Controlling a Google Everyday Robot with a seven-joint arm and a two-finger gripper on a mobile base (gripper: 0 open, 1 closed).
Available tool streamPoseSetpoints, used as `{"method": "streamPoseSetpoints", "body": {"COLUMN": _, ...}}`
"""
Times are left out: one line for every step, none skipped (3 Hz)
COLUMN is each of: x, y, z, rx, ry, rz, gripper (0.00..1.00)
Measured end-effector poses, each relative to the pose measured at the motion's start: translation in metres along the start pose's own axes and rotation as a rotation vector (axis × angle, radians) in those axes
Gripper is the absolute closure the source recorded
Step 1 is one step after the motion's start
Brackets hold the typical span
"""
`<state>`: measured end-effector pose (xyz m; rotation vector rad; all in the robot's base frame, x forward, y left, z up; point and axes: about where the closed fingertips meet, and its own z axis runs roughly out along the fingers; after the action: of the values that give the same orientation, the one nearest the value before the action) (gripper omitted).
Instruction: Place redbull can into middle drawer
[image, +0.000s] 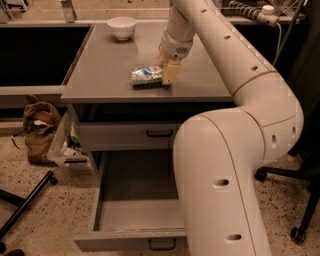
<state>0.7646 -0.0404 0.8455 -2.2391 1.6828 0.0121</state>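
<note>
Silver and light blue, the can (146, 76) lies on its side on the table (100, 70), near the front edge, with its long axis running roughly across the view and parallel to that edge. The gripper (169, 73) points down from above at the can's right-hand end as seen here, at or against it, and I cannot tell whether it is open or has any hold on the can. The drawer (135, 217) stands pulled open well below, almost straight under the can, so the carry would likely go out over the edge and down.
</note>
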Motion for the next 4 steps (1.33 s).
{"method": "streamPoseSetpoints", "body": {"x": 0.0, "y": 0.0, "z": 0.0, "rx": 0.0, "ry": 0.0, "rz": 0.0, "gripper": 0.88}}
{"method": "streamPoseSetpoints", "body": {"x": 0.003, "y": 0.004, "z": -0.015, "rx": 0.042, "ry": 0.011, "rz": 0.022, "gripper": 1.0}}
{"method": "streamPoseSetpoints", "body": {"x": 0.024, "y": 0.016, "z": -0.083, "rx": 0.231, "ry": 0.042, "rz": 0.141, "gripper": 1.0}}
{"method": "streamPoseSetpoints", "body": {"x": 0.04, "y": 0.045, "z": -0.17, "rx": 0.461, "ry": 0.083, "rz": 0.275, "gripper": 1.0}}
